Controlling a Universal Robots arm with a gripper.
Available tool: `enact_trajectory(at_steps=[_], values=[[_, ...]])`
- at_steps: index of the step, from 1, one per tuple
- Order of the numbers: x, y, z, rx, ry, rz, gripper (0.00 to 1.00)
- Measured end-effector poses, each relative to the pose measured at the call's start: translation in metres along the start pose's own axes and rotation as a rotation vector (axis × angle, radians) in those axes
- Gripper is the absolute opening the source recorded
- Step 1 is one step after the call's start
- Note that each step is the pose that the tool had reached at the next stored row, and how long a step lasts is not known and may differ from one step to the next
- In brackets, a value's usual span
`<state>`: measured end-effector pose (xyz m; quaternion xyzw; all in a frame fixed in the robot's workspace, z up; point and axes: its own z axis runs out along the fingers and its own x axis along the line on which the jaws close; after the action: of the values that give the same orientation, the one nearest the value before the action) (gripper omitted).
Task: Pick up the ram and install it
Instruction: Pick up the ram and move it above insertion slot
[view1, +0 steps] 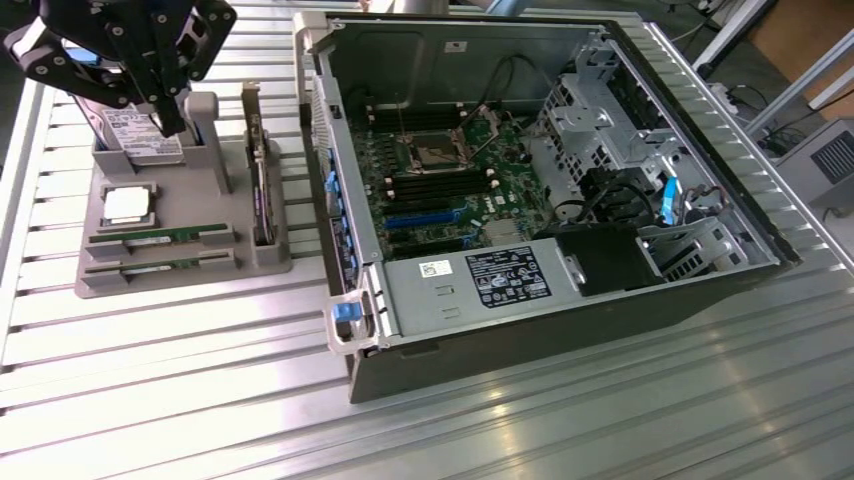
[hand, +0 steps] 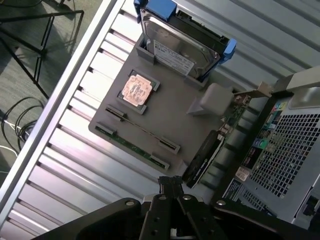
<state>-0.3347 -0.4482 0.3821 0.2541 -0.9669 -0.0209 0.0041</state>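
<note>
The fingers (hand: 166, 190) are pressing together with nothing between them, hanging above the gray holder (hand: 165, 107) and touching none of the parts on it. In the exterior view the fingers (view1: 168, 112) are showing in front of the hard drive (view1: 134, 135), which is standing at the holder's far end, well apart from the ram.

The ram (view1: 158, 262) is sitting in the slot nearest the holder's front edge, at the end opposite the hard drive. Its long axis is running parallel with that edge, from the exterior view's left to its right. One end is pointing toward the open computer case (view1: 561, 338) and the other away from it. It is showing as a long, narrow green strip with a few pale marks along it, and gray clips are flanking its two ends. In the wrist view the ram (hand: 131, 145) is appearing as a thin green band. Its chips are too small to make out.

A second ram stick (view1: 150, 238) is sitting just beside it in the next slot, parallel and pointing the same way. In the wrist view this stick (hand: 145, 131) is showing as little more than a dark line.

A square processor (hand: 136, 90) is lying in a recess between the sticks and the hard drive. An expansion card (view1: 260, 170) is standing on edge along the holder's side nearest the case. Holder and case are both resting on the ribbed metal bench (view1: 200, 390).
</note>
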Motion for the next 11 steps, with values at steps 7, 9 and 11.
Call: enact_trajectory(at_steps=[7, 9, 11], values=[[0.0, 0.0, 0.0, -0.0001, 0.0018, -0.043, 0.11], [0.0, 0.0, 0.0, -0.0001, 0.0022, -0.053, 0.11], [0.0, 0.0, 0.0, -0.0001, 0.0026, -0.061, 0.11]])
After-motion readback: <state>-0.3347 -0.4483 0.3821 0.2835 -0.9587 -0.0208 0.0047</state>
